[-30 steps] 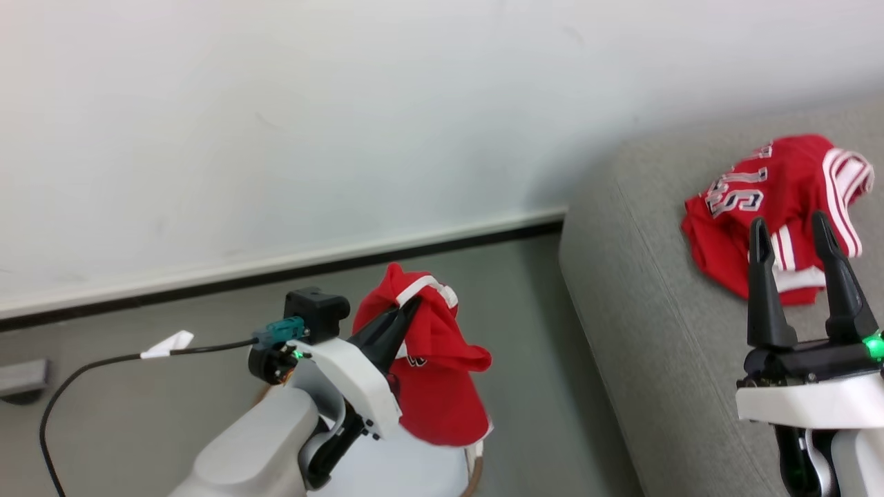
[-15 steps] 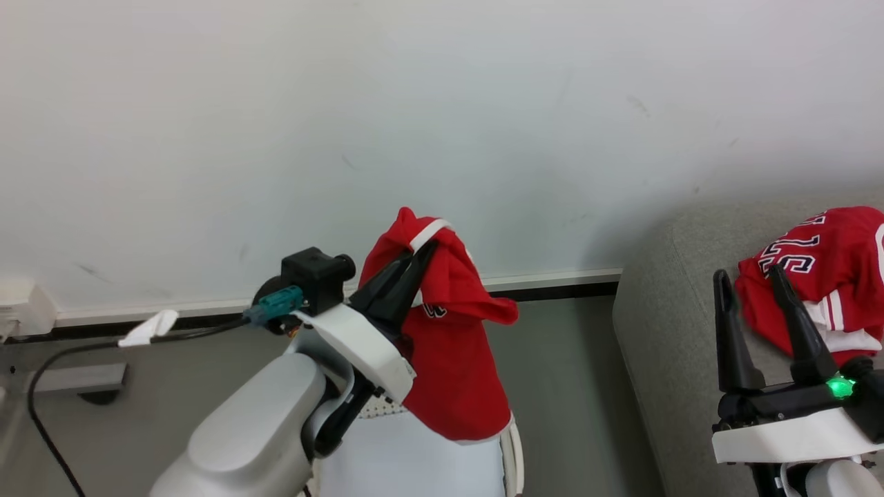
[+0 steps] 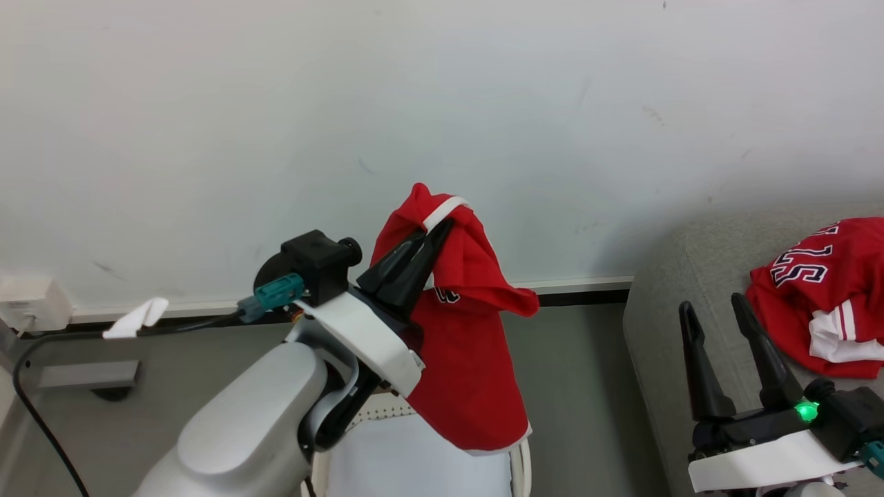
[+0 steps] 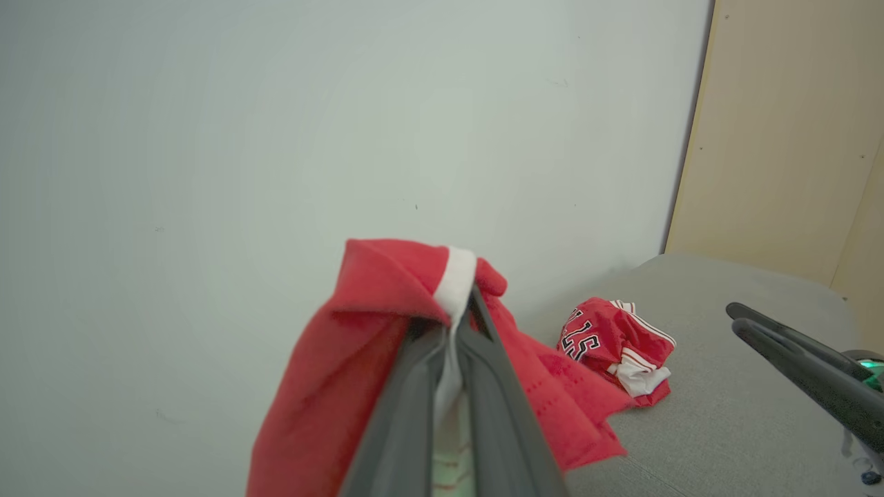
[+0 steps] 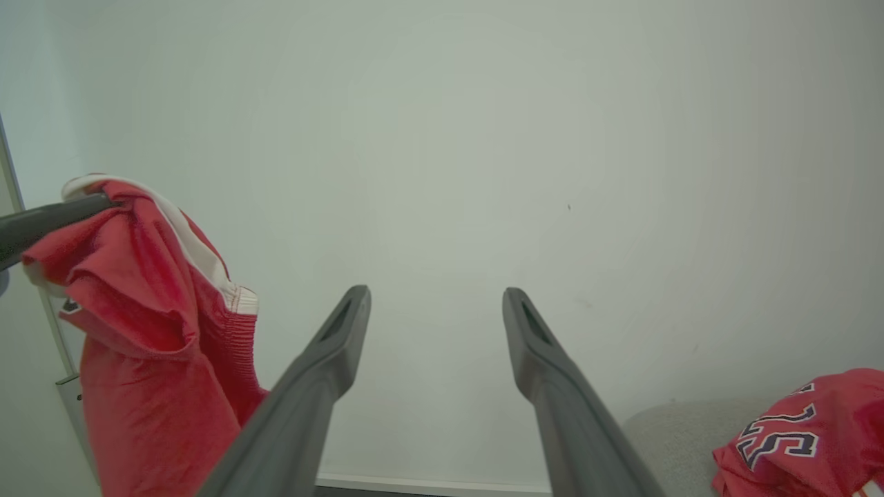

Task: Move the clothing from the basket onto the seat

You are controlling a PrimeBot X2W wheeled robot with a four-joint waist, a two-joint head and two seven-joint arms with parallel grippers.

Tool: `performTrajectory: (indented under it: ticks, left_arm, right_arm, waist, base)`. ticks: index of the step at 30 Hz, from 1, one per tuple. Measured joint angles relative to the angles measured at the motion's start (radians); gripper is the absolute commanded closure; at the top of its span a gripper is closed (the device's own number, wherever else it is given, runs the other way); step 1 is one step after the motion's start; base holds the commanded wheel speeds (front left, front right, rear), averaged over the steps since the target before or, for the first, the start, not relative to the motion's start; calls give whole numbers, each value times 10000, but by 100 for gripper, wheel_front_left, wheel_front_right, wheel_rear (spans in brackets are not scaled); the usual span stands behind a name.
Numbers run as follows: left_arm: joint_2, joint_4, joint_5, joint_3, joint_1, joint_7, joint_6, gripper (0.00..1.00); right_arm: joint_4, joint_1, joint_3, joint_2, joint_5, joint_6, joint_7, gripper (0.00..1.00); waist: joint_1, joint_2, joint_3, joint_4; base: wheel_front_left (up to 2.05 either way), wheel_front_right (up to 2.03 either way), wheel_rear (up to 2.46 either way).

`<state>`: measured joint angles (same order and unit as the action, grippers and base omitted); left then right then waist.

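Observation:
A red garment with white trim [image 3: 466,359] hangs in the air from my left gripper [image 3: 442,226], whose fingers are shut on its white band [image 4: 457,286]; it also hangs at the left of the right wrist view [image 5: 145,345]. Below it shows the cream basket [image 3: 414,455] with its white liner. A second red garment with black-and-white letters [image 3: 822,290] lies crumpled on the grey seat [image 3: 677,304], seen too as a lettered garment [image 4: 615,342] [image 5: 794,435]. My right gripper [image 3: 715,307] stands open over the seat's edge, nothing between its fingers [image 5: 331,352].
A pale wall [image 3: 442,103] rises behind with a dark skirting strip along the grey floor [image 3: 580,366]. A black cable [image 3: 41,414] with a white tag runs at the left near a wall socket. A beige panel [image 4: 787,138] stands beyond the seat.
My left gripper has lifted the red garment higher out of the basket. The head camera has turned, shifting the seat and lettered garment to the right edge. My right gripper stays open.

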<state>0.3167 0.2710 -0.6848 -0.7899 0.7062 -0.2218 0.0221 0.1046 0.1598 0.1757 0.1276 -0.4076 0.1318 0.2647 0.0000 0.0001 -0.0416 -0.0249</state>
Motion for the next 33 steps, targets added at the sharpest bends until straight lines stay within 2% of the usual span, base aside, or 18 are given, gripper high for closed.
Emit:
performTrajectory:
  ticks: [4,13,21,33]
  left_arm:
    - [25,-167,0,-54,-53,31,-46,100]
    - [-121,-295,0,-355,-111,123,36,100]
    - [-445,-314,12,-692,-114,207,146,100]
    - [-796,-460,48,-1331,-115,435,397,100]
  right_arm:
    - [46,21,374,88,-180,0,0,0]
    - [527,551,2761,909,-932,0,0,0]
    - [1927,1820,5195,1049,-1605,2,0,0]
    - [3396,3236,6707,941,-2709,2,0,0]
  waist:
    - [0,0,9,54]
    - [0,0,19,360]
    - [0,0,-13,730]
    - [0,0,22,1472]
  base:
    - [0,0,0]
    - [0,0,0]
    - [0,0,0]
    - [0,0,0]
